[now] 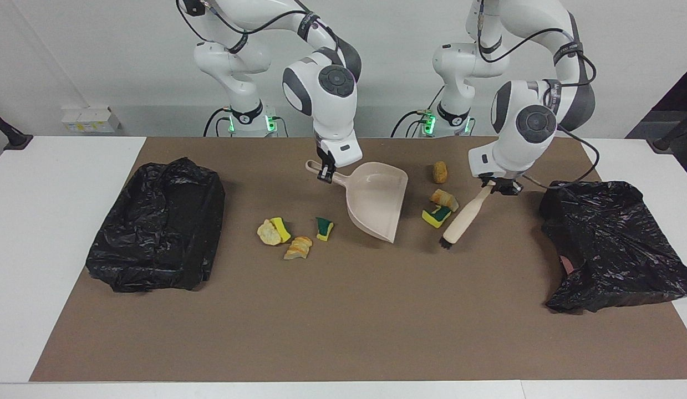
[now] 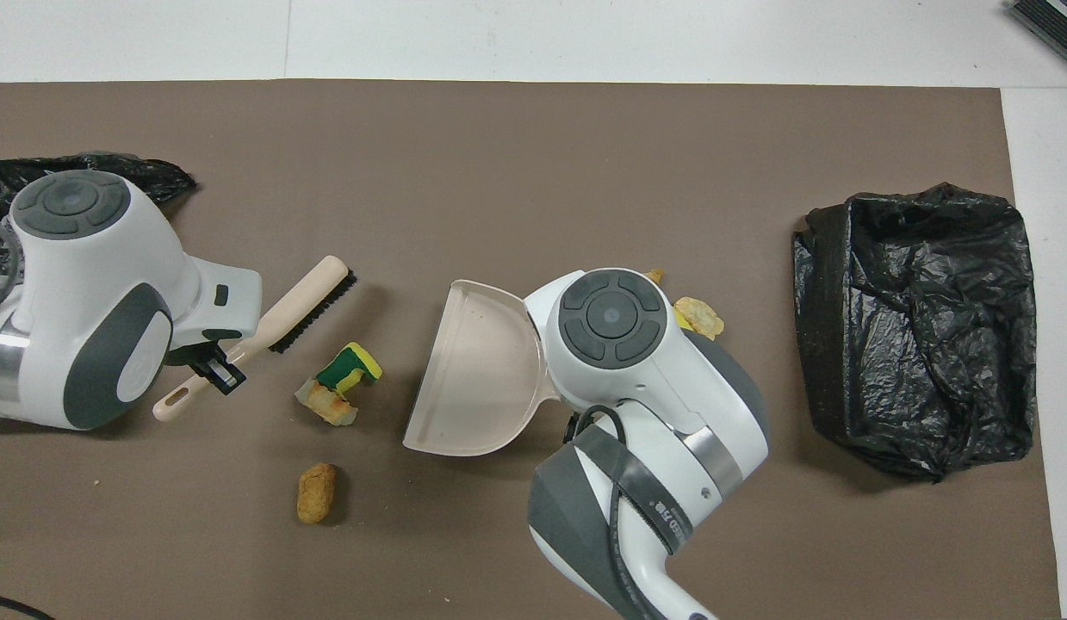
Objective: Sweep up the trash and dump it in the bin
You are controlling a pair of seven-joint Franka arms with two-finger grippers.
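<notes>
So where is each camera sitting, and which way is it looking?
Facing view: high up across the table, looking at the robots; both whole arms show, the right gripper holding the dustpan, the left gripper holding the brush.
Overhead view: high above the robots' end, looking steeply down and forward; only wrists and grippers show, the left gripper on the brush; the right one is hidden.
Both show the dustpan, the brush, the scraps between them, and the black bags, flipped half a turn.
</notes>
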